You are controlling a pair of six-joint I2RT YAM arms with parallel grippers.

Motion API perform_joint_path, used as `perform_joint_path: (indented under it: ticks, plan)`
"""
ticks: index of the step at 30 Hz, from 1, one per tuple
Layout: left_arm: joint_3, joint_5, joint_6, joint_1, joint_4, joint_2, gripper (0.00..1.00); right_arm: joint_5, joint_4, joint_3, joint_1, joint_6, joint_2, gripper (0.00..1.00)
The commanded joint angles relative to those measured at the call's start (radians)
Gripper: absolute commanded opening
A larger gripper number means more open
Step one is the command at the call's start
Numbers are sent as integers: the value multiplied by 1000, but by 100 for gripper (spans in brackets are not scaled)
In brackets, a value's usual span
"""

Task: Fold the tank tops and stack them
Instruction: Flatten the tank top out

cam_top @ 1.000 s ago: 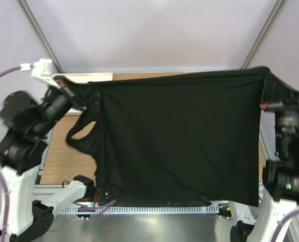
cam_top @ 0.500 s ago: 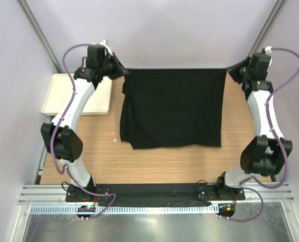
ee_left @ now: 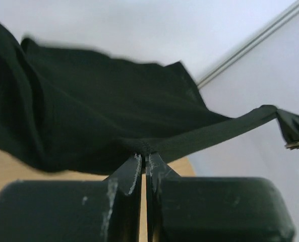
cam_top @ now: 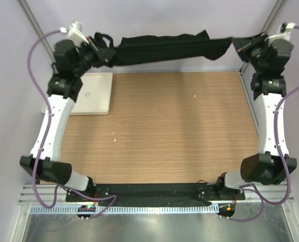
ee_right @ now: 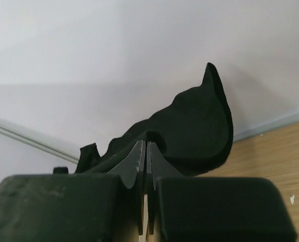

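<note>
The black top (cam_top: 164,48) is hanging in the air over the far end of the table (cam_top: 164,131), pulled into one long strip from side to side. It is so bunched up that its shape is hard to see. The left gripper (ee_left: 145,157) is pinching one end, fingers squeezed tight on the cloth. The right gripper (ee_right: 145,146) is pinching the other end the same way. The left arm (cam_top: 58,108) is hiding part of the pale tray (cam_top: 96,93). Up close, the cloth is looking blurry and is running off the picture's edge.
</note>
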Motion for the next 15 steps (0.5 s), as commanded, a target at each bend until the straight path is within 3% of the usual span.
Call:
perform_joint_path:
  ticks: [1, 4, 6, 8, 15]
  plan:
    - [-254, 26, -26, 0, 117, 67, 0, -15, 103, -278, -17, 37, 46, 1]
    - [-510, -15, -78, -52, 155, 47, 0, -18, 167, -522, -20, 39, -6, 1]
    - [-603, -50, -86, -85, 155, 19, 0, -12, 183, -633, -25, 27, -58, 1]
    - [-757, -150, -106, -150, 178, -36, 0, 43, 128, -800, -28, -1, -110, 1]
    - [-1066, -256, -163, -322, 189, -145, 0, 180, 8, -1058, -32, -68, -267, 1]
